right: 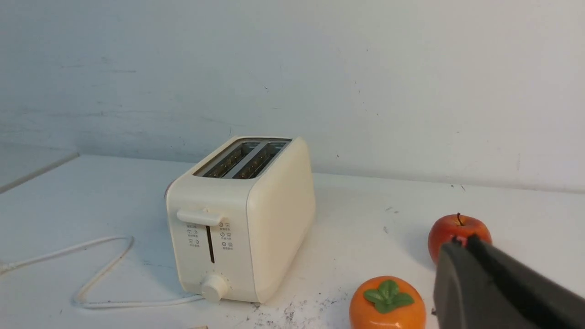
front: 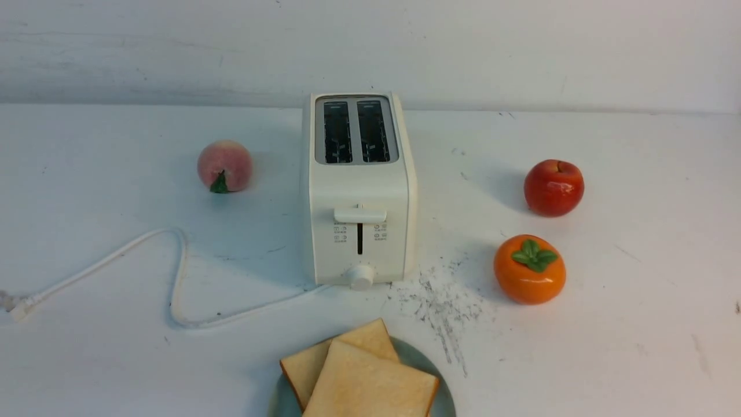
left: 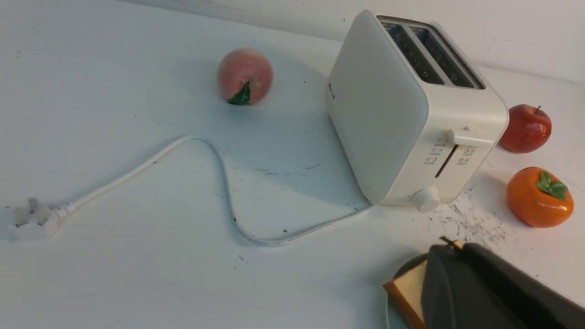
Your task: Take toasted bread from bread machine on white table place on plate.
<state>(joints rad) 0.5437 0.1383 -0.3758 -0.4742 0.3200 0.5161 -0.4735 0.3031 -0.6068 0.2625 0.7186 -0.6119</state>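
The cream-white bread machine (front: 359,197) stands mid-table on the white table (front: 637,347), and both of its slots show empty. Two slices of toasted bread (front: 370,382) lie overlapping on the pale blue-green plate (front: 418,360) at the near edge, in front of the machine. Neither gripper appears in the front view. In the left wrist view my left gripper (left: 450,242) hangs shut over the plate (left: 408,266), covering most of the toasted bread (left: 409,288). Off to the right side, my right gripper (right: 461,240) is shut and empty, its tips in line with the red apple (right: 459,230).
A peach (front: 224,165) sits left of the machine. A red apple (front: 554,187) and an orange persimmon (front: 529,269) sit on its right. The white cord (front: 179,272) loops across the left side to a plug (left: 34,219). Grey-black scratch marks (front: 443,301) lie near the plate.
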